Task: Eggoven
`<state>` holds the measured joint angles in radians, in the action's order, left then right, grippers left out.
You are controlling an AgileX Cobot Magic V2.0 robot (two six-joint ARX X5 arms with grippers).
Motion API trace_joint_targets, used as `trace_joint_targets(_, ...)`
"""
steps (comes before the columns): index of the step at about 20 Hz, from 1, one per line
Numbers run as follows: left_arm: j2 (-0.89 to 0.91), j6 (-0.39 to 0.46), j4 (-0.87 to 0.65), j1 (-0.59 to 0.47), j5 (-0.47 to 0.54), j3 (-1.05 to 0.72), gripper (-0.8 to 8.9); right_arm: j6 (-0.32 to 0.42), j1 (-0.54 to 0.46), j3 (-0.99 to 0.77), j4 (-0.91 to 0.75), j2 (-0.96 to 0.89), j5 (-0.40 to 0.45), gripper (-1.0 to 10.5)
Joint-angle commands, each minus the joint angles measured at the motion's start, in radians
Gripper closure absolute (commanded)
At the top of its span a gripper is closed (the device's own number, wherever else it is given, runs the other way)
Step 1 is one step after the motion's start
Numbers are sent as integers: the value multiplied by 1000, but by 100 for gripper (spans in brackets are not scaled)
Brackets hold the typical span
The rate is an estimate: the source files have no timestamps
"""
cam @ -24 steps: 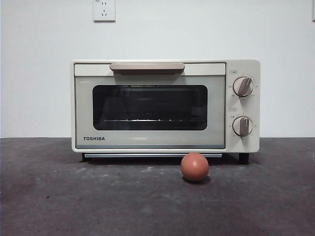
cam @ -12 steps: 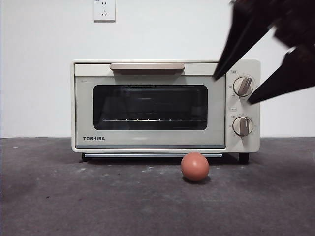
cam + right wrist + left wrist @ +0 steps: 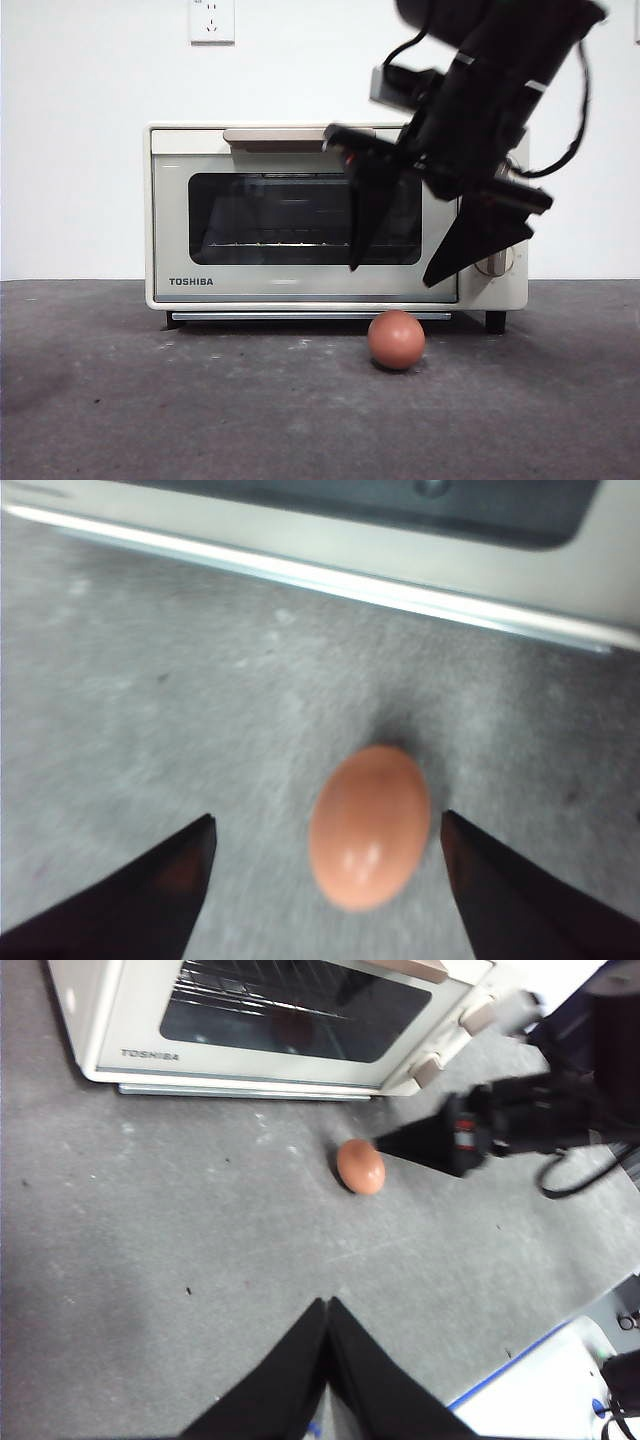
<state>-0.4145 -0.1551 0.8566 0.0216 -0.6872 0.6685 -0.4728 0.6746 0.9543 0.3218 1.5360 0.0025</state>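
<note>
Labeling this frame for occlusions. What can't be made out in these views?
- Upper knob of the oven: front view, hidden behind the right gripper; lower knob only partly shows.
- Handle: front view, its right end covered by the same arm.
- Egg: right wrist view, soft with blur; its contact with the table is unclear.
- Oven top: left wrist view, cut off by the frame edge.
- Left gripper: absent from the front view.

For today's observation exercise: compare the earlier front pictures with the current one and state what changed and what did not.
The right claw came in from the upper right and dropped in front of the oven, jaws open above the egg, gripping nothing. Egg and closed oven kept their places. The left claw waits, shut.
</note>
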Motion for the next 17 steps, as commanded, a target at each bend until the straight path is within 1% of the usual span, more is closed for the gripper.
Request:
trace_joint_targets(1, -6, 16, -12, 9, -5, 22, 806, -10, 11, 42, 0, 68, 27, 590)
trace_joint_targets(5, -6, 21, -16, 23, -4, 22, 806, -11, 11, 58, 1, 143, 51, 590)
trace_joint_targets(8, -6, 24, -19, 27, -4, 22, 806, -11, 11, 58, -1, 187, 51, 590)
trace_joint_targets(12, -6, 24, -19, 30, -4, 22, 806, -11, 10, 58, -10, 205, 60, 590)
trace_joint_targets(17, -6, 24, -19, 32, -4, 22, 806, -11, 10, 58, -21, 205, 66, 673)
